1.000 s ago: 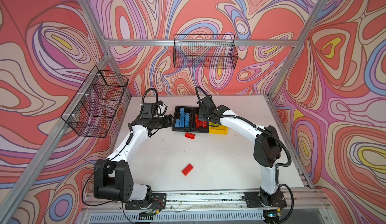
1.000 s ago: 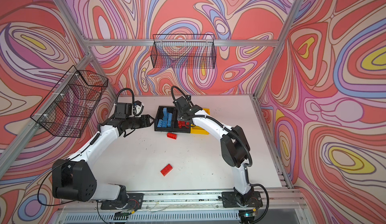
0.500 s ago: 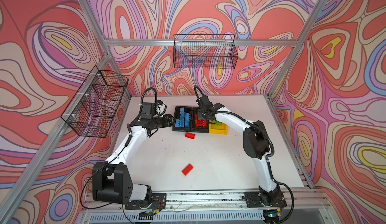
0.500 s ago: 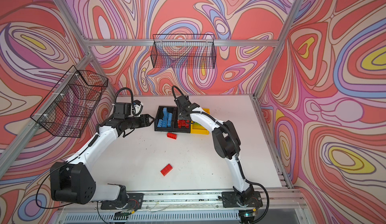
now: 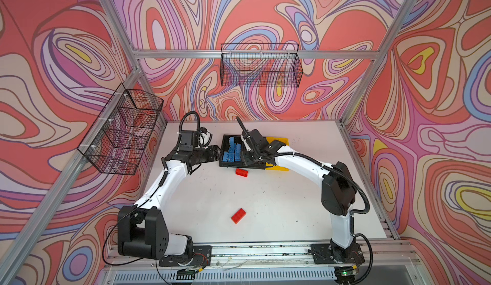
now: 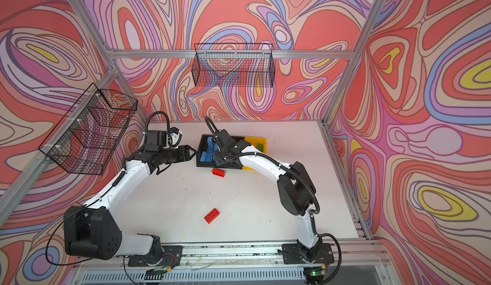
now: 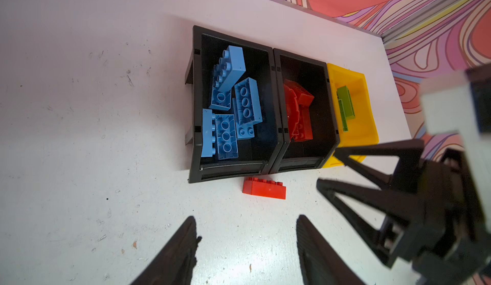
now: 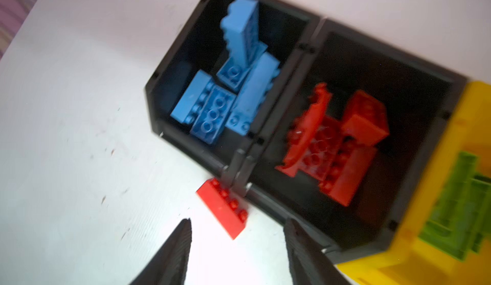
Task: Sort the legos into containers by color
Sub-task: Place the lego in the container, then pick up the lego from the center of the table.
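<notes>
The left arm (image 5: 171, 181) and right arm (image 5: 300, 164) share white links, black joints and black ribbed cables.

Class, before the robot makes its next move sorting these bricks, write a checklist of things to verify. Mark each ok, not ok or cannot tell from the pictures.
1. Left gripper, jaws open and empty: ok.
2. Right gripper, jaws open and empty: ok.
3. Colours unmixed: ok. Blue bricks fill the end black bin, binned red bricks the middle black bin, green bricks the yellow bin.
4. All bricks binned: not ok. The red brick by the bins and the red brick mid-table lie on the table.
5. The red brick by the bins stands free of their front: cannot tell.
</notes>
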Robot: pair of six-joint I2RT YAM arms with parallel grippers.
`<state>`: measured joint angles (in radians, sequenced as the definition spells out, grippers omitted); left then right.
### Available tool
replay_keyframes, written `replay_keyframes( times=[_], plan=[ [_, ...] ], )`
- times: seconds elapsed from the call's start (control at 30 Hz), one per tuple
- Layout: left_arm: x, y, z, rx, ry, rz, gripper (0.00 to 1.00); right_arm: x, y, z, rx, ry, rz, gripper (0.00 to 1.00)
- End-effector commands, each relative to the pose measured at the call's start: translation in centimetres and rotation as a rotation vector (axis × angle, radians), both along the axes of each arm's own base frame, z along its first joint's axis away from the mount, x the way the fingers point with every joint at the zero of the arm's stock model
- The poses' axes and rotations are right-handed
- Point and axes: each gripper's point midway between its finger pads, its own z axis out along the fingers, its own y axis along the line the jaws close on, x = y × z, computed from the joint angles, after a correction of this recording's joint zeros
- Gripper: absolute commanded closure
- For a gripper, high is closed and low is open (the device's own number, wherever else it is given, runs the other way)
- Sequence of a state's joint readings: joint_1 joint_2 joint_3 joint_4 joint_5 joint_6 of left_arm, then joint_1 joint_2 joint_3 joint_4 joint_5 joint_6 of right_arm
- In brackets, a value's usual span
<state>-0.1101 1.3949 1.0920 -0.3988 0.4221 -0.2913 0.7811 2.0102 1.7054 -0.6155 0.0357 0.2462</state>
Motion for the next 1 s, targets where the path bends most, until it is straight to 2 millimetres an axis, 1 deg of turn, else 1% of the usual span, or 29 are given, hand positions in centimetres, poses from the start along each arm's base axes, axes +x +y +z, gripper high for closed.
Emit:
replay_keyframes(
  times=[0.0, 0.03, 0.1, 0.17, 0.27, 0.33, 0.57, 0.7, 0.8, 0.83, 0.9, 0.97],
  plan=[
    [0.1, 0.3, 0.1, 0.012, -0.013, -0.001, 0.38, -3.0, 1.0, -3.1, -0.100, 0.063, 0.189, 0.40],
    [0.1, 0.3, 0.1, 0.012, -0.014, -0.001, 0.38, -3.5, 1.3, -3.8, -0.126, 0.073, 0.213, 0.40],
    [0.1, 0.3, 0.1, 0.014, -0.015, -0.001, 0.38, -3.6, 1.3, -4.8, -0.181, 0.076, 0.231, 0.40],
    [0.0, 0.3, 0.1, 0.015, -0.015, 0.000, 0.38, -3.3, 1.1, -5.8, -0.223, 0.068, 0.240, 0.40],
    [0.0, 0.3, 0.0, 0.013, -0.012, -0.002, 0.38, -2.2, 0.8, -6.5, -0.279, 0.033, 0.229, 0.39],
    [0.0, 0.3, 0.0, 0.013, -0.012, -0.002, 0.38, -1.9, 0.7, -7.2, -0.315, 0.044, 0.235, 0.39],
    [0.1, 0.3, -0.1, 0.018, -0.009, -0.001, 0.38, -1.7, 0.8, -9.5, -0.347, 0.054, 0.261, 0.39],
    [0.1, 0.4, -0.3, 0.020, -0.005, -0.001, 0.38, -1.2, 1.2, -10.4, -0.347, 0.045, 0.259, 0.42],
    [0.1, 0.4, -0.2, 0.024, -0.006, 0.000, 0.38, -1.2, 1.6, -10.8, -0.328, 0.049, 0.261, 0.46],
    [0.1, 0.5, -0.2, 0.025, -0.006, 0.001, 0.38, -1.2, 1.7, -10.9, -0.324, 0.051, 0.259, 0.48],
    [0.1, 0.5, -0.1, 0.027, -0.009, 0.002, 0.38, -1.3, 1.7, -10.8, -0.315, 0.050, 0.255, 0.56],
    [0.1, 0.5, -0.1, 0.029, -0.011, 0.004, 0.38, -1.3, 1.7, -10.3, -0.304, 0.042, 0.251, 0.66]
  ],
)
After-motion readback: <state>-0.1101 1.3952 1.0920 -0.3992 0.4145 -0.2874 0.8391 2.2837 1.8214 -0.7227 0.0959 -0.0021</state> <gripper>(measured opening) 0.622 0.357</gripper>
